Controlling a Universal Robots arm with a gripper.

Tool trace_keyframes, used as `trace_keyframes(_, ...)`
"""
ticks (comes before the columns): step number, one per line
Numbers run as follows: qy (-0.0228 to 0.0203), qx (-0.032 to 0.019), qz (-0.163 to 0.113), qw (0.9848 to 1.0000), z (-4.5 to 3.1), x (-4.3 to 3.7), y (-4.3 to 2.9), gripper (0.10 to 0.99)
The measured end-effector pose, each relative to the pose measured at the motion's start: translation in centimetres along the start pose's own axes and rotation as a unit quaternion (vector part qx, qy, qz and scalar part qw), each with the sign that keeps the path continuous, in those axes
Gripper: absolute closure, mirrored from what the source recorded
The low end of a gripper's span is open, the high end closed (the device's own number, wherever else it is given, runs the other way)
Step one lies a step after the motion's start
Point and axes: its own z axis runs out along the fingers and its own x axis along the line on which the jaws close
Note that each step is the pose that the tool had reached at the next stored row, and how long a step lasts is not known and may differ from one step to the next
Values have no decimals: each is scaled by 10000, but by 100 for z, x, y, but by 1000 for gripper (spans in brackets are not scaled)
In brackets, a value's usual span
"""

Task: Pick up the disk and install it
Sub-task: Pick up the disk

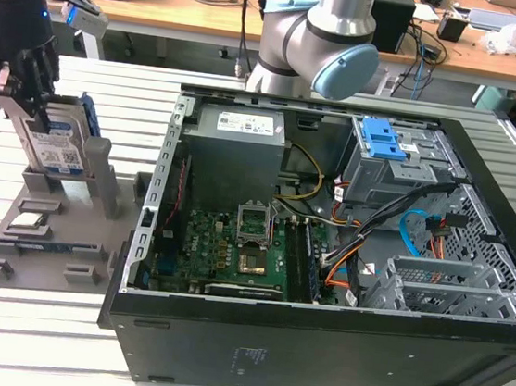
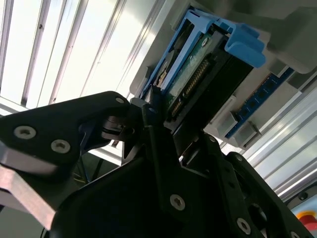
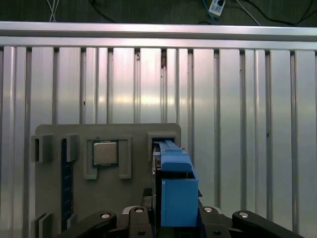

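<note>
blue-framed disk (image 1: 57, 144) w/ barcode label gripped by pincer (image 3: 176, 214).

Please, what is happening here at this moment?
A robot arm's gripper is at the disk, a hard drive in a blue caddy that stands on edge in a grey holder beside the open computer case. The disk is not yet installed; a small chip lies in the same holder.

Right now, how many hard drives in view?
1. The disk stands in the grey holder at the exterior view's left, gripper at it. The drive cage may hide more.
</note>
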Motion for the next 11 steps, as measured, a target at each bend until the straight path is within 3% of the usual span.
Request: trace_keyframes(11, 0, -2, 0, 10000, -196, -5, -2, 722)
